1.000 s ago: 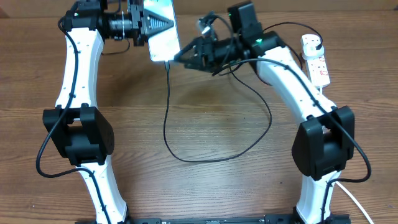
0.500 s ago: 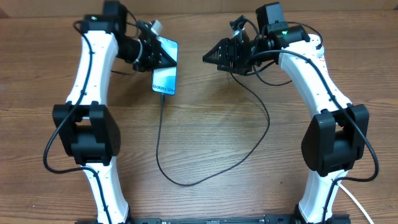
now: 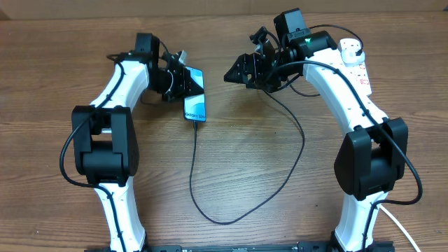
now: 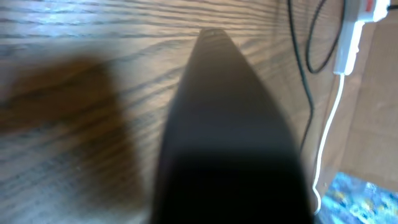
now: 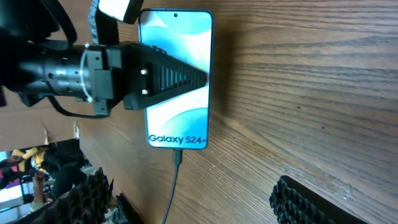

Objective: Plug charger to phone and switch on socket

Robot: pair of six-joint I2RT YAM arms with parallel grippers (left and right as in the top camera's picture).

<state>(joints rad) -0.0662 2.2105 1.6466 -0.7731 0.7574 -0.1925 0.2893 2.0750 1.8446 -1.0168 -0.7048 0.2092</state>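
Observation:
The phone point(image 3: 197, 106) shows a light blue screen reading "Galaxy S24+" point(image 5: 177, 81) and is held a little above the tabletop. My left gripper point(image 3: 187, 84) is shut on it, one black finger point(image 5: 168, 78) lying across the screen. The charger's connector point(image 5: 178, 155) sits in the phone's bottom edge. Its thin black cable point(image 3: 210, 217) loops over the table toward the white socket point(image 3: 352, 56) at the far right. My right gripper point(image 3: 231, 74) stands open to the right of the phone, and nothing is between its fingers point(image 5: 311, 202). In the left wrist view a dark, blurred finger stands in the middle of the frame.
The socket's white lead point(image 4: 329, 124) runs along the table's right edge. Bare wood lies between the two arms, crossed only by the black cable loop. The socket point(image 4: 354, 18) lies behind my right forearm.
My left gripper has brought the phone down and to the right, toward the table. The right gripper has let go of the connector, opened wider and drawn back to the right.

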